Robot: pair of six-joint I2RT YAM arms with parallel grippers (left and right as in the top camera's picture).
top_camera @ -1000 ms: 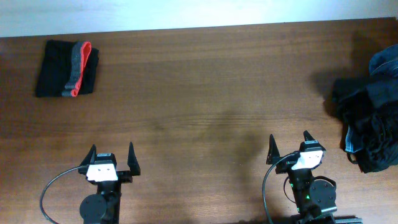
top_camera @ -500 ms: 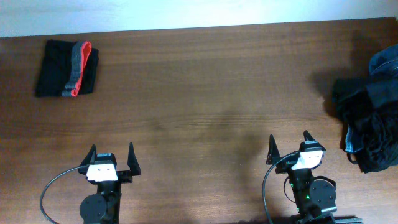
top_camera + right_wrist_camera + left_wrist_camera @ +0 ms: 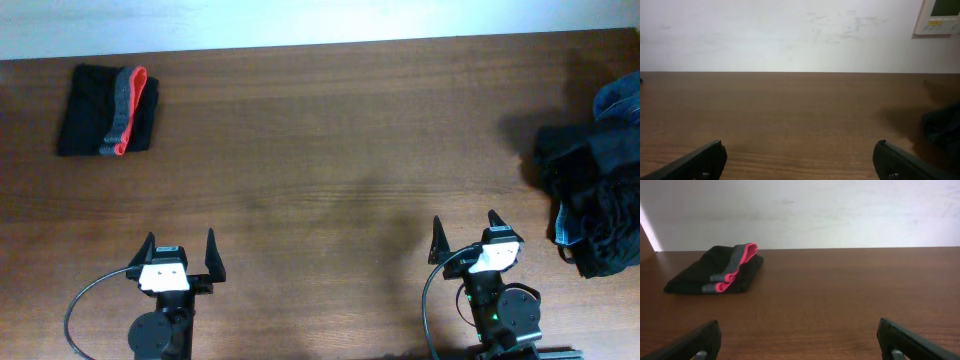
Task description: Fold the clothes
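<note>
Pants (image 3: 108, 110) folded, far-left table (image 3: 330, 150) corner; both grippers open — empty.

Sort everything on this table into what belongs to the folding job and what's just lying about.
Job:
black pants with grey waistband and red edge, far left, lying folded

Lying about:
heap of dark and blue denim garments, right edge

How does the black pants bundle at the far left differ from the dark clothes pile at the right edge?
The pants lie folded in a neat flat rectangle; the pile is a loose, crumpled heap. The pants show a grey band with a red edge; the pile shows blue denim. Both are mostly dark cloth lying on the table.
</note>
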